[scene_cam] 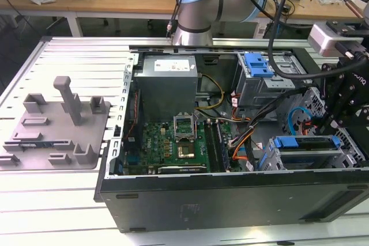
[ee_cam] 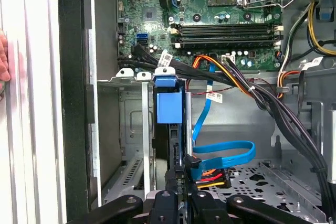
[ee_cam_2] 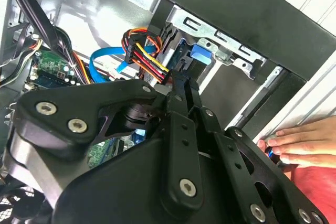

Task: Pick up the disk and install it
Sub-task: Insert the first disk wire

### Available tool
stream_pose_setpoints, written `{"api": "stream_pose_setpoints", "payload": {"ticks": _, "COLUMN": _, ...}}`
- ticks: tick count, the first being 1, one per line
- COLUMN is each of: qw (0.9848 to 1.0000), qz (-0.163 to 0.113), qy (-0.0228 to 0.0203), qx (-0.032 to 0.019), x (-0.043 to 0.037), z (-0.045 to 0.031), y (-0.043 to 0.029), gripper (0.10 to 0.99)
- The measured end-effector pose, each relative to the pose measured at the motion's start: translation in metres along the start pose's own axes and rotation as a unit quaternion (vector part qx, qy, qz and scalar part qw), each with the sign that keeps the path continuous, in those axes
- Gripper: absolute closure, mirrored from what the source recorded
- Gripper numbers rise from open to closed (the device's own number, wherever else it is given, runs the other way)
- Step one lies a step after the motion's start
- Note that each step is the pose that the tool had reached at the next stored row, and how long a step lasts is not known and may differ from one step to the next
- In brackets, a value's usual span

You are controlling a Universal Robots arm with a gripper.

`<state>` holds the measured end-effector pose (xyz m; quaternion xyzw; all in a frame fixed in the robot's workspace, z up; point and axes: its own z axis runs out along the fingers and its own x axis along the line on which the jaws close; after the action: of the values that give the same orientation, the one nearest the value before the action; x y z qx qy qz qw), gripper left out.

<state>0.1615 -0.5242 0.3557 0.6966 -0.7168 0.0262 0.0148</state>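
Gripper (ee_cam: 177,190) fingers clench the power plug at the disk (scene_cam: 300,142) in the drive cage (scene_cam: 346,156) at the exterior view's lower right; pushed askew it could jam or snag the blue cable (ee_cam: 226,153)

Disk (scene_cam: 305,142): flat drive in a blue carrier rail, standing on edge inside the metal cage, lower right of the exterior view.

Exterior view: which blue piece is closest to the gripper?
The disk, the blue-framed one low on the exterior view's right; the blue latch sits higher up.
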Motion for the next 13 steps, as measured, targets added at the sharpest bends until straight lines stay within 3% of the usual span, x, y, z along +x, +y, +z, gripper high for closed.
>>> {"api": "stream_pose_setpoints", "payload": {"ticks": 13, "qw": 1.0, "qz": 0.0, "qy": 0.0, "qx": 0.0, "x": -0.0002, "z": 0.0035, "y": 0.0001, "gripper": 0.918}}
